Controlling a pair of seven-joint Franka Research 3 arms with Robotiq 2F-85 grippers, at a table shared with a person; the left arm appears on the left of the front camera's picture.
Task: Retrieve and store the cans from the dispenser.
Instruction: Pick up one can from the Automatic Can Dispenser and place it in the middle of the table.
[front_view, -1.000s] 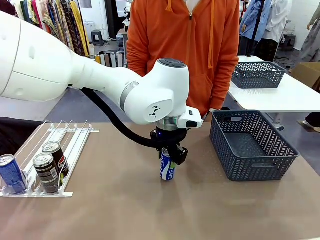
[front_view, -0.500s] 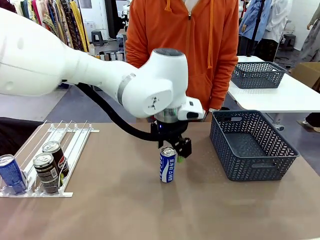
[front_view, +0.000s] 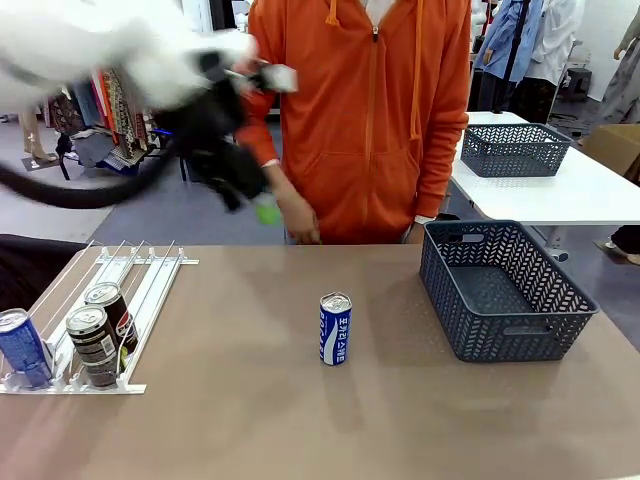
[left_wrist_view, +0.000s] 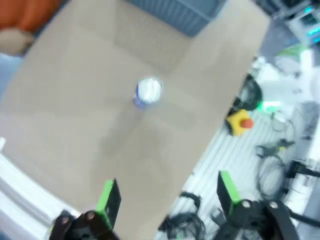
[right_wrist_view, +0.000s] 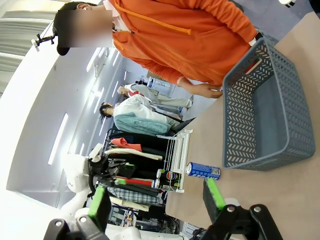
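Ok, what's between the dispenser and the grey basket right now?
In the front view, one blue-and-white can stands upright there, alone on bare tabletop, apart from both dispenser and basket.

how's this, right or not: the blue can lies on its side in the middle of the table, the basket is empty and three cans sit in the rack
Not quite: the blue can stands upright in the middle of the table, as the front view shows. The basket is empty and three cans sit in the rack.
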